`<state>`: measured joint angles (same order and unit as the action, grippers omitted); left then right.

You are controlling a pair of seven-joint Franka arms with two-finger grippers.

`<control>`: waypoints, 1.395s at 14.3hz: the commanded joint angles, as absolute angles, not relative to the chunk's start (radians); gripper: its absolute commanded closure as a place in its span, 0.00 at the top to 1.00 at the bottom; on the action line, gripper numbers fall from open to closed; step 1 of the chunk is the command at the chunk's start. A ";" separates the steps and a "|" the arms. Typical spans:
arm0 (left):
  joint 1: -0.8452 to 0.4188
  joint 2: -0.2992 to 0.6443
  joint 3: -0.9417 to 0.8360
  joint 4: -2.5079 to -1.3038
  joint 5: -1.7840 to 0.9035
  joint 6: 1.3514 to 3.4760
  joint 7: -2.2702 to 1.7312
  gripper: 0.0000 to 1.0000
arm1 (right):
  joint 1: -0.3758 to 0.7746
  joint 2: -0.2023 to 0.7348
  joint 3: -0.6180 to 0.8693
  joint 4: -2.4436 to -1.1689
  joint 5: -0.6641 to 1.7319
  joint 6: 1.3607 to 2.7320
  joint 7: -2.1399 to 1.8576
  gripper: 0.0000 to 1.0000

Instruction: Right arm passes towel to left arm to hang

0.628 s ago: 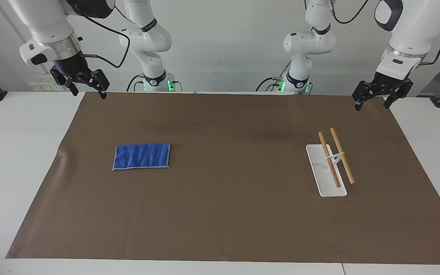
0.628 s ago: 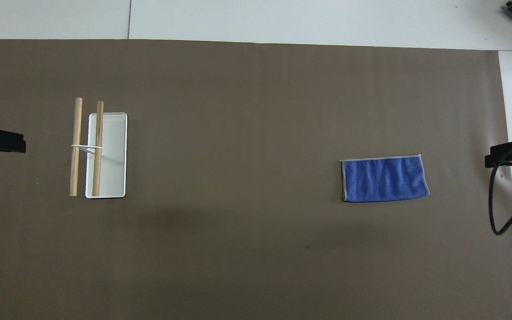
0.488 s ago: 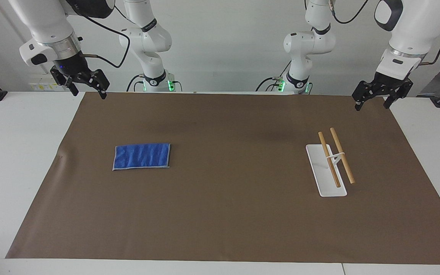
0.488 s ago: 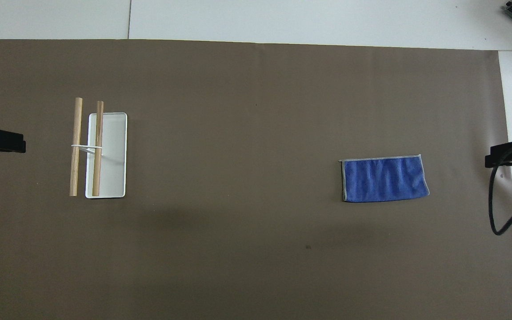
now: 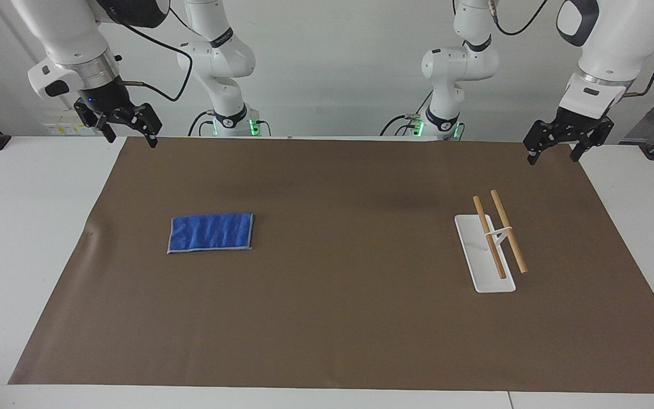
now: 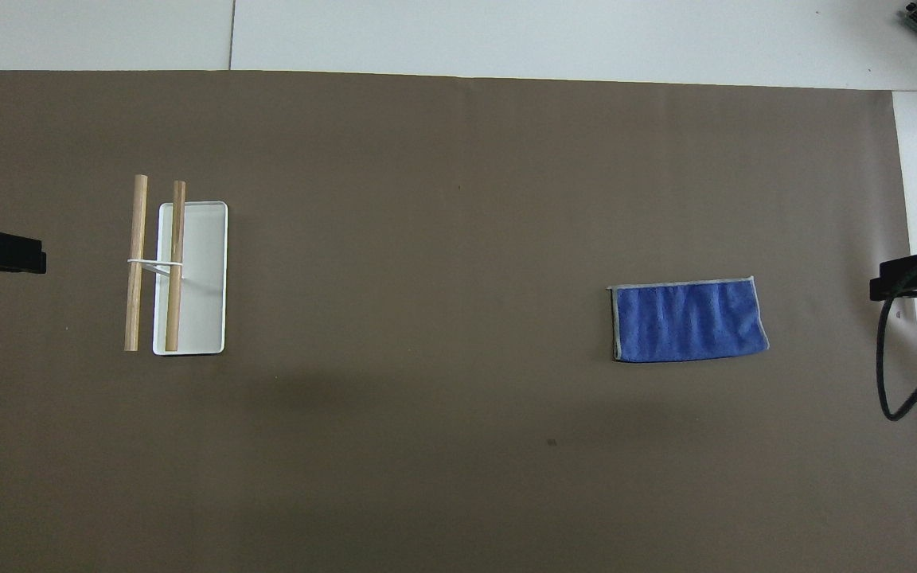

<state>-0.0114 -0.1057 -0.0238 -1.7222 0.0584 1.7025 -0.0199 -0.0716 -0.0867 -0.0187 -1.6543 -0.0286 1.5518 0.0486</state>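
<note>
Facing view — I see the towel (image 5: 210, 232) lying lengthwise along the table, nearer my right gripper (image 5: 125, 129); both it and the left gripper (image 5: 554, 149) gape empty.

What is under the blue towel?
The towel lies flat on the brown mat. Whatever might be beneath the cloth is covered and cannot be seen.
</note>
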 commanded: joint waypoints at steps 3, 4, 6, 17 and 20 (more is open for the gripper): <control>-0.006 -0.127 -0.026 -1.743 0.051 1.701 -0.026 1.00 | -0.080 -0.123 -0.015 -1.706 -0.037 1.578 0.032 1.00; -0.006 -0.127 -0.026 -1.743 0.051 1.701 -0.026 1.00 | -0.080 -0.124 -0.015 -1.712 -0.037 1.580 0.032 1.00; -0.006 -0.127 -0.026 -1.743 0.051 1.701 -0.026 1.00 | -0.078 -0.126 -0.015 -1.713 -0.037 1.583 0.032 1.00; -0.006 -0.127 -0.026 -1.743 0.051 1.701 -0.026 1.00 | -0.058 -0.146 -0.009 -1.813 -0.032 1.675 0.034 1.00; -0.006 -0.127 -0.026 -1.743 0.051 1.701 -0.026 1.00 | -0.008 -0.144 -0.008 -1.952 -0.020 1.865 0.054 1.00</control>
<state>-0.0114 -0.1057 -0.0238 -1.7222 0.0584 1.7025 -0.0199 -0.0354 -0.1141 -0.0126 -1.8375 -0.0258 1.7544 0.0486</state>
